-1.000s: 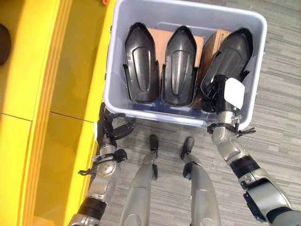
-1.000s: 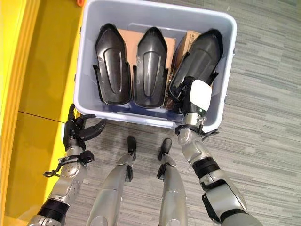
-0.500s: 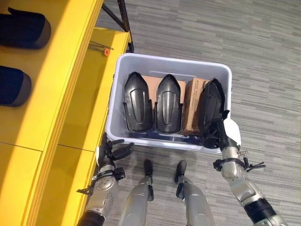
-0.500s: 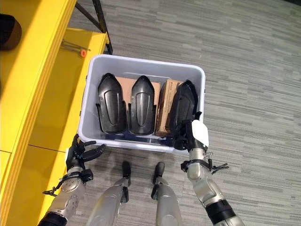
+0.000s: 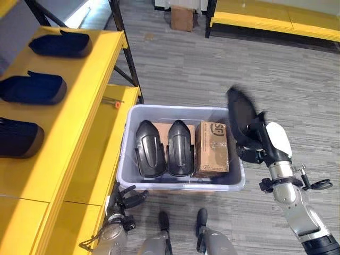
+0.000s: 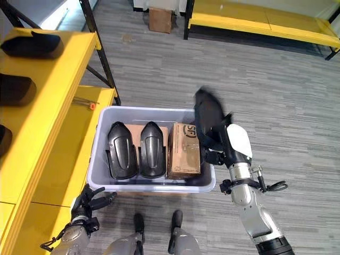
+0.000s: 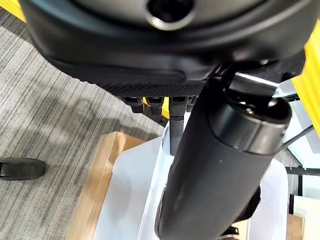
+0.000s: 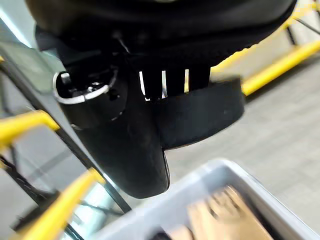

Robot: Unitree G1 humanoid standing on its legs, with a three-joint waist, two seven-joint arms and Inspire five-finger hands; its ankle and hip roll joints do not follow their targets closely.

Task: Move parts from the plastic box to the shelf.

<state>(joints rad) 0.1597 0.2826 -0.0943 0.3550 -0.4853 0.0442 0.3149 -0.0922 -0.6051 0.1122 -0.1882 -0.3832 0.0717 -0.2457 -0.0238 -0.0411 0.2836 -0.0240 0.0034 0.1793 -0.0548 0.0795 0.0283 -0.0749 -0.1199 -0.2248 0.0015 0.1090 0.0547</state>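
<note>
A black moulded part (image 5: 241, 115) is gripped in the right hand (image 5: 264, 142), raised above the plastic box (image 5: 180, 186); the left hand (image 5: 126, 199) hangs relaxed.

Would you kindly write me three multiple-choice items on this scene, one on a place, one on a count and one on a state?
1. Where is the cardboard box?
A. On the yellow shelf
B. Inside the plastic box, right of the two black parts
C. In the left hand

2. How many black parts lie in the plastic box?
A. Two
B. Four
C. None

3. What is the right hand doing?
A. Resting open on the floor
B. Pressing the shelf
C. Holding a black part above the box's right side

Answers:
1 B, the carton stands in the box beside the two parts.
2 A, two lie side by side.
3 C, its fingers are curled round the lifted part; the left hand is low by the shelf.
</note>
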